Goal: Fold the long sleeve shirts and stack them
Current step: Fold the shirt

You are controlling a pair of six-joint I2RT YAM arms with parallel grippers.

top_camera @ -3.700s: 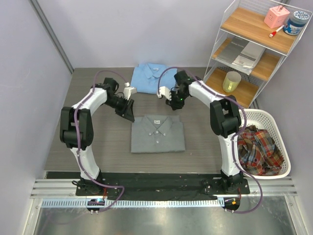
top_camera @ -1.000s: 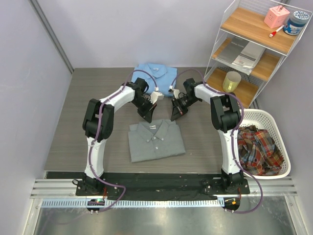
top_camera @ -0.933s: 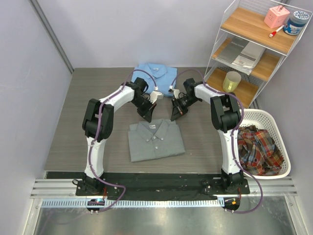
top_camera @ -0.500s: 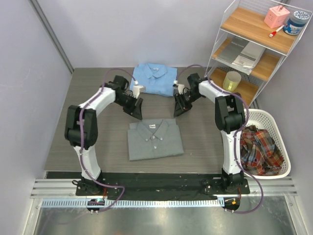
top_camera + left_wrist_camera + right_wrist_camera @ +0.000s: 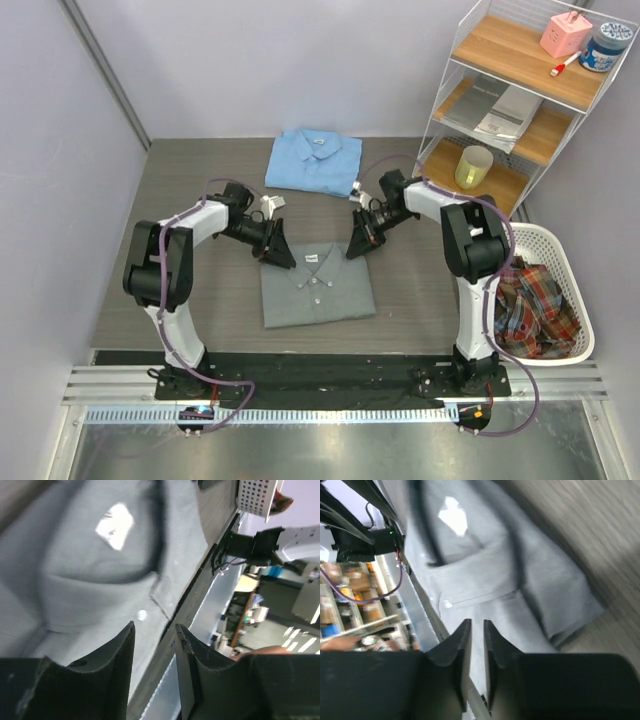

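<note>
Folded grey collared cloth shirt [image 5: 318,290] lies on the surface [image 5: 200,300], collar away from me; my left hand [image 5: 280,257], half open, and right hand [image 5: 356,246], barely open, both empty, flank its collar corners.

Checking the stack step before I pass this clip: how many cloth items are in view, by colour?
Grey shirt: 1
Light blue shirt: 1
Red plaid cloth heap in the white basket: 1, pieces not separable
Total: 3; the two shirts lie apart, unstacked.
</note>
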